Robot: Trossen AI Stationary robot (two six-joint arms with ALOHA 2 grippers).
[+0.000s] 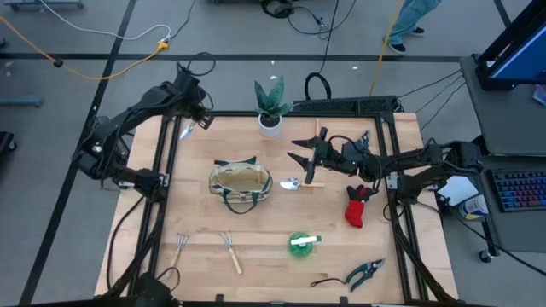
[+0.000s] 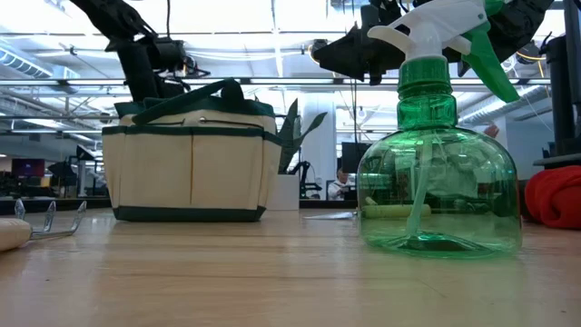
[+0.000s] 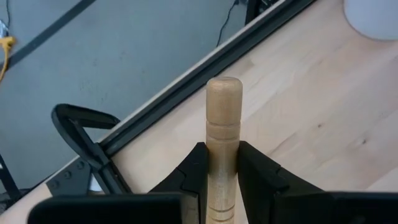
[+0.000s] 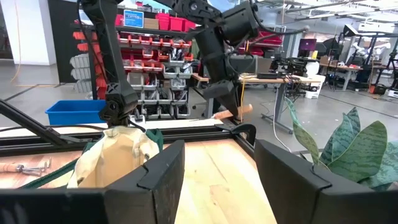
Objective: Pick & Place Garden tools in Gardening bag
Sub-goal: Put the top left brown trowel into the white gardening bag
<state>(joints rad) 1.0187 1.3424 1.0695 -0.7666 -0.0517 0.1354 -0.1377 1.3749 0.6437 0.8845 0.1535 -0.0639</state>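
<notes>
Up near the table's far left corner, the left gripper (image 3: 222, 171) clamps a pale wooden tool handle (image 3: 222, 134), its metal head showing, while the right gripper (image 1: 304, 152), jaws apart, hovers beside the cream canvas bag (image 1: 240, 182)

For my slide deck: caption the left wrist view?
Left gripper shut on a wooden tool handle above the table's corner.

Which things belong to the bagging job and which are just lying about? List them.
Job: gardening bag; wooden-handled tool in left gripper; trowel; rake; second rake; shears; glove; green spray bottle.
Lying about: potted plant; keyboard; yellow cable.
</notes>
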